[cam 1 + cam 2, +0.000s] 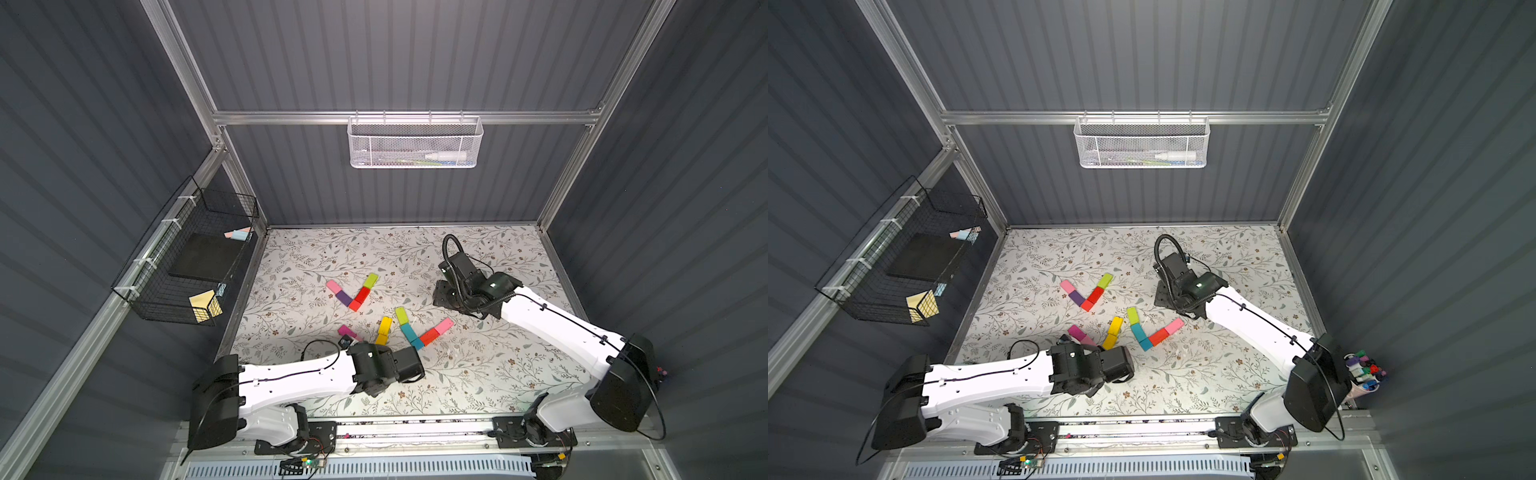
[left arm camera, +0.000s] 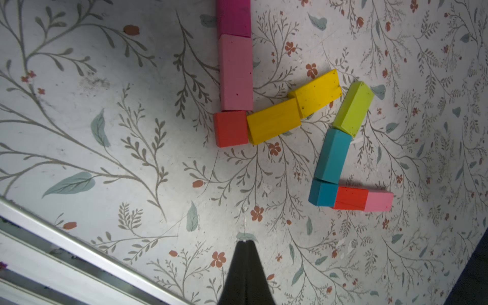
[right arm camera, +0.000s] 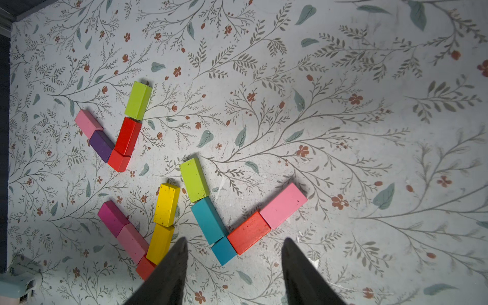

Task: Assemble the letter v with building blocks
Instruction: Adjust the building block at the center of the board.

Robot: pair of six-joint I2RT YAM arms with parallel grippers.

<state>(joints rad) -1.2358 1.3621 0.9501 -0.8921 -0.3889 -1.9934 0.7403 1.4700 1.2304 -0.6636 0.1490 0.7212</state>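
Left gripper [image 2: 244, 241] hung closed and empty, right gripper [image 3: 234, 240] open near the building blocks [image 3: 248, 232]; the wire basket [image 1: 162, 305] held a yellow notepad [image 1: 203, 305].

Hidden in both top views, at seven o'clock on the floral mat [image 1: 457, 386], beneath the left arm's black wrist [image 1: 374, 365]: small matte red cube [image 2: 231, 128]; half covered, the pale pink brick [image 2: 235, 72]. Cut off by the left wrist picture's edge: magenta rectangular brick [image 2: 233, 17]. Too blurred to name: contents of the white mesh wall basket [image 1: 413, 143] at twelve o'clock. Concealed from above under their own wrists: jaws of the left gripper [image 2: 245, 241] and the right gripper [image 3: 234, 239].
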